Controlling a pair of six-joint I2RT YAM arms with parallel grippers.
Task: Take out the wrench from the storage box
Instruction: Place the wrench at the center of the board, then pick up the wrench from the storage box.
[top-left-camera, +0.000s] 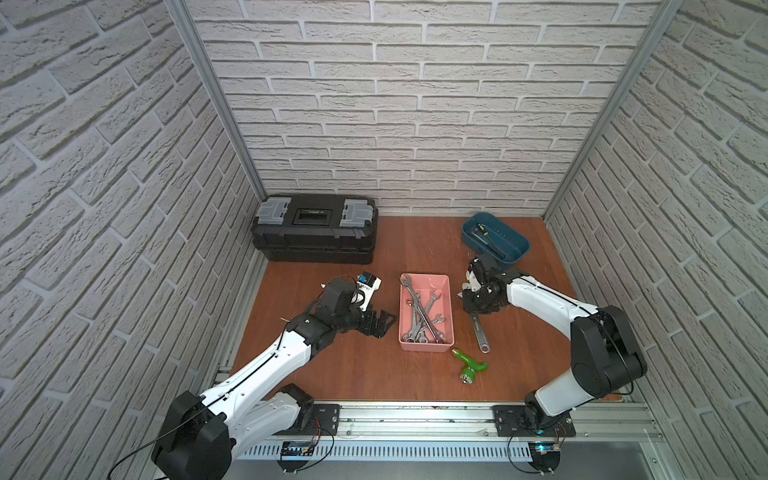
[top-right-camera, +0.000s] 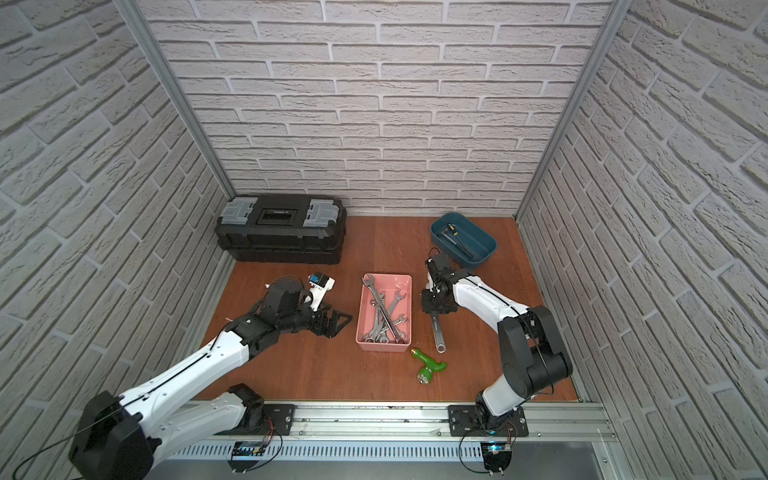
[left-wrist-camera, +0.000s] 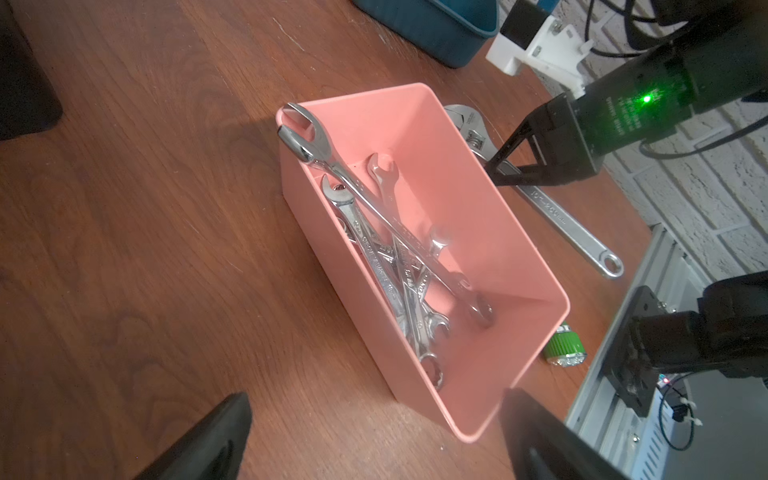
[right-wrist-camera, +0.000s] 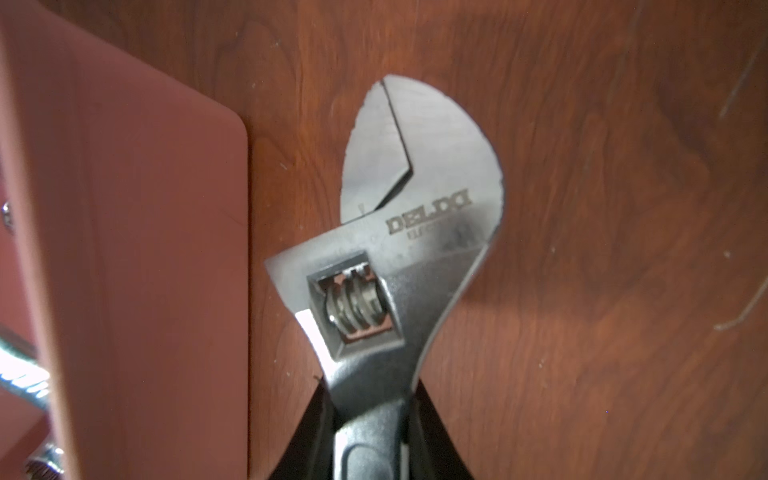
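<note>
In both top views one pink box (top-left-camera: 424, 345) (top-right-camera: 382, 345) is seen at the middle of the table (top-left-camera: 332, 374). A heap of wrenches (top-left-camera: 424, 316) is held in it; at least four are counted, overlap hiding the exact number. One adjustable wrench (top-left-camera: 479, 332) (top-right-camera: 437, 332) is found outside the box, just beside its right wall. Of the two grippers, the right gripper (top-left-camera: 476, 311) is clamped on that wrench near its head, and the left gripper (top-left-camera: 384, 324) is spread wide, near the box's left wall but apart from it. One toolbox (top-left-camera: 316, 232), one tray (top-left-camera: 471, 241) with tools in it and one green fitting (top-left-camera: 469, 363) are also seen.

In the left wrist view the box (left-wrist-camera: 478, 208) is seen between two spread fingers (left-wrist-camera: 208, 444). One long wrench (left-wrist-camera: 313, 147) is leaned on a rim corner; the rest are piled on the floor. The adjustable wrench (left-wrist-camera: 552, 224) is laid on the table behind the far wall, with the right gripper (left-wrist-camera: 511, 174) on it.

In the right wrist view the adjustable wrench (right-wrist-camera: 415, 232) is pinched at its neck between two black fingers (right-wrist-camera: 305, 440), its head just beside the box's wall (right-wrist-camera: 145, 249).
</note>
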